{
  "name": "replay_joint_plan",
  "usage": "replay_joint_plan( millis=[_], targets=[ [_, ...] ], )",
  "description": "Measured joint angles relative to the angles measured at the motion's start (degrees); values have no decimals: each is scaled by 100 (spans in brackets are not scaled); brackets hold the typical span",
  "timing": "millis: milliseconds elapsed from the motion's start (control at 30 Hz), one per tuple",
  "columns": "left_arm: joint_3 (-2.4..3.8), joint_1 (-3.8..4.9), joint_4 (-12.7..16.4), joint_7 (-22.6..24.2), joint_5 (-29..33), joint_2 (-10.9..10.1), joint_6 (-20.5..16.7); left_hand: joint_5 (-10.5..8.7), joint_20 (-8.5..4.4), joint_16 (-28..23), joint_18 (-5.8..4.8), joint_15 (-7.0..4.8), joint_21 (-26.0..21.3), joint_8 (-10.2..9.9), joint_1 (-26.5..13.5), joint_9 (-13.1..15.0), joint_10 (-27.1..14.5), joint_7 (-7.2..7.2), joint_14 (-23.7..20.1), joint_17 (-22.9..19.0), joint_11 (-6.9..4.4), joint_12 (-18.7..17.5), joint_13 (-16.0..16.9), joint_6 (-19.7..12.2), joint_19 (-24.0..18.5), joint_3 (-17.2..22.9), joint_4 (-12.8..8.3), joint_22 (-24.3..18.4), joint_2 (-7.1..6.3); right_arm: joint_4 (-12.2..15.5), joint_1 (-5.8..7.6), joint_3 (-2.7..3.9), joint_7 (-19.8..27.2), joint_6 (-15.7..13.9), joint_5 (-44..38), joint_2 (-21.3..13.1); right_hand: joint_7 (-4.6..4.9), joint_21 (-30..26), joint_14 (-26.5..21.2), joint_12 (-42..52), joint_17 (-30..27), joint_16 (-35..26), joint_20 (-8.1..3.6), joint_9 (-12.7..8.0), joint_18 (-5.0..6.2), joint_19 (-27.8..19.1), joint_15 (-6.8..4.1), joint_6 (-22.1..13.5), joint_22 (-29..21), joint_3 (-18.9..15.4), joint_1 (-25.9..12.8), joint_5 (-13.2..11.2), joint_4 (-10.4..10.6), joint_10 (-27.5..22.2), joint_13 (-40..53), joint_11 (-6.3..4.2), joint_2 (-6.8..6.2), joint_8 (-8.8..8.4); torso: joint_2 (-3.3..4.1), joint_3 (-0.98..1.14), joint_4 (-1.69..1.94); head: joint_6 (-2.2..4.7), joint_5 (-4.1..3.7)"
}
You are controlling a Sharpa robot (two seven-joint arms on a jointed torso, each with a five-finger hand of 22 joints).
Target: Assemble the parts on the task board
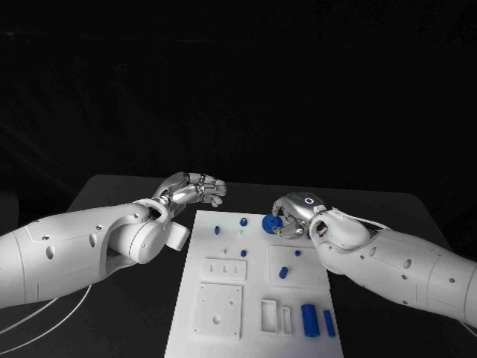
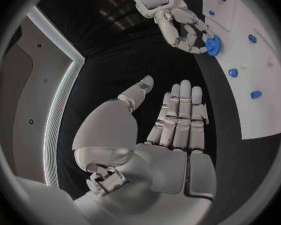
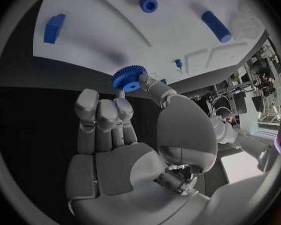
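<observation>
Right hand [image 1: 294, 215] pinches a blue gear [image 1: 270, 222] at the fingertips, over the far right edge of the task board [image 1: 230, 330]. Left hand [image 1: 194, 189] hovers off the board's far left corner, fingers loosely apart, holding nothing. Risk: the fingertip pinch looks shallow, so the gear may tip or slip while seating. The gear's bore can't be made out
</observation>
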Motion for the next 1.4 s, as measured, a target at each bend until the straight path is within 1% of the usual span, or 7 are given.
replay_joint_plan(
  millis=[167, 400, 567, 767, 900, 1100, 1400],
  targets=[
    [1, 0, 1, 0, -1, -2, 0, 0, 0, 0, 0, 0, 0, 0, 0, 0, 0, 0, 0, 2, 0, 0, 0, 0, 0, 0, 0, -1, 0, 137, -1, -1, -111, -85, -239, 68, 7, 21, 1, 0, 6, 0, 9, 14, -1, 9, 0, 8, 0, 15, 22, -50, 16, 20, 7, -20, -22, -1, 5, -4, 12, 14, 4],
    [2, 0, 11, 0, -1, 3, -3, 0, 0, 0, -1, 0, 0, 0, 0, -1, 0, 0, 0, 2, 0, 0, 0, 0, 0, 0, 0, -1, 0, 154, -3, -7, -214, -184, -525, 295, 14, 21, 2, 0, 6, -35, 12, 14, -1, 48, 1, 17, -1, 221, 149, -289, 94, 53, 13, -11, -150, -2, 8, -12, 16, 30, 57],
    [9, 4, 23, 0, -2, 88, -5, 0, 0, 0, -1, 0, 22, 0, 0, 5, 0, 0, 0, 7, 0, 0, 0, 0, 0, 15, -14, -1, 0, 85, -3, -18, -265, -216, -654, 466, 20, 21, 24, 0, 5, -36, 12, 13, -1, 49, -5, 26, 0, 245, 173, -294, 119, 62, 13, -20, -174, -17, 12, -18, 30, 36, 82],
    [10, 13, 23, 0, -3, 93, -4, 0, 0, 0, -1, 0, 22, 0, 0, 5, 0, 0, 0, 7, 0, 0, 0, 0, 0, 15, -15, -2, 0, 1, -23, -46, -279, -222, -733, 637, 22, 52, 28, 0, 10, -36, 13, 9, -1, 50, -7, 28, -1, 271, 173, -311, 113, 62, 13, -20, -174, -18, 15, -24, 30, 41, 125],
    [10, 16, 10, 0, -3, 102, -11, 0, 0, 0, -1, 0, 22, 0, 0, 4, 0, 0, 0, 6, 0, 0, 0, 0, 0, 15, -14, -2, 0, -111, -81, -48, -281, -227, -757, 692, 25, 52, 28, 0, 10, -36, 13, 4, 0, 51, -6, 30, -1, 276, 173, -311, 119, 81, 13, 0, -174, -19, 16, -23, 30, 33, 147],
    [12, 29, 22, 0, -3, 205, -14, 0, 0, -23, -2, 0, 22, 0, 0, 4, 0, 0, 0, 12, 0, 0, 0, 0, 0, 14, -14, -3, 0, -222, -164, -58, -280, -228, -771, 803, 25, 52, 29, 0, 10, -35, 21, 4, 0, 58, -5, 30, -1, 291, 173, -333, 134, 81, 12, 0, -174, -20, 16, -22, 39, 13, 173],
    [15, 37, 1, 2, -4, 241, -18, 0, 0, -23, -2, 0, 22, 0, 0, 4, 0, 0, 0, 11, 0, 0, 0, 0, 0, 14, -14, -3, 0, -392, -223, -113, -266, -227, -777, 959, 26, 52, 36, 0, 9, -35, 22, 1, 0, 58, 3, 29, -1, 291, 173, -333, 135, 81, 12, 0, -174, -36, 14, -23, 50, 8, 193]
  ],
)
